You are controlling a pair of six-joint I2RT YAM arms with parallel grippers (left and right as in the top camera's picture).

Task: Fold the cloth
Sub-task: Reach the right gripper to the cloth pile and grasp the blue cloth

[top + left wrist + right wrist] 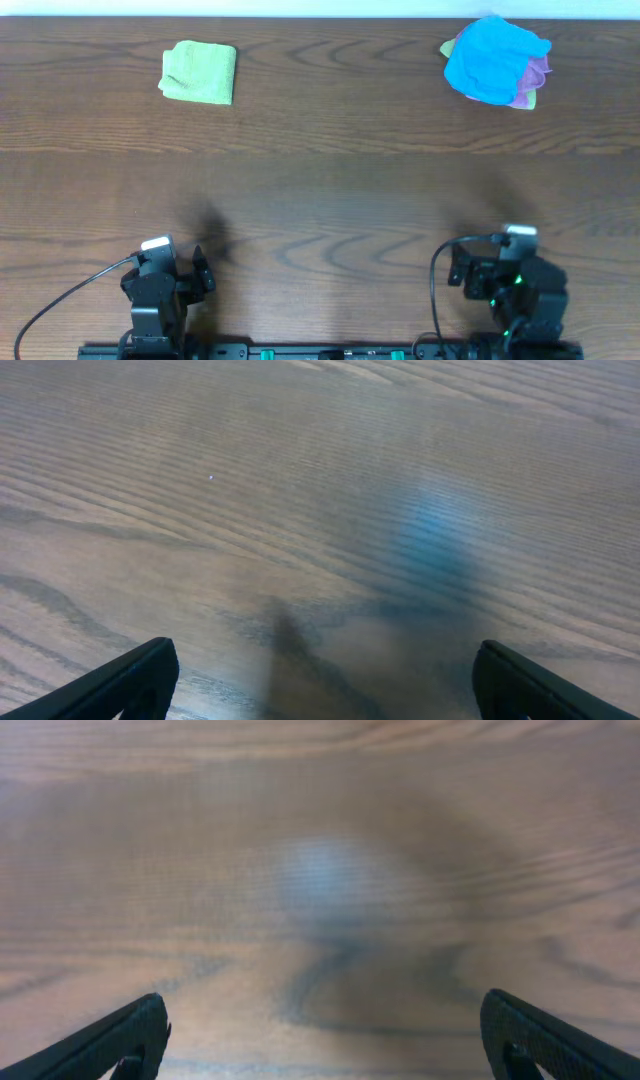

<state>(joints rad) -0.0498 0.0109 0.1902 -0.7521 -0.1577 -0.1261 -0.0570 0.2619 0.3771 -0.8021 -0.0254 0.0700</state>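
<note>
Apparently empty, the left hand (325,660) and right hand (322,1012) gape wide, far from the blue cloth (495,58).

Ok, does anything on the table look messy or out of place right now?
Only at the far right: a blue cloth lies crumpled over a purple cloth, whose edges poke out beneath it. The green cloth at far left is neatly folded.

Dark wood-grain table (320,150) under a pale far edge.
</note>
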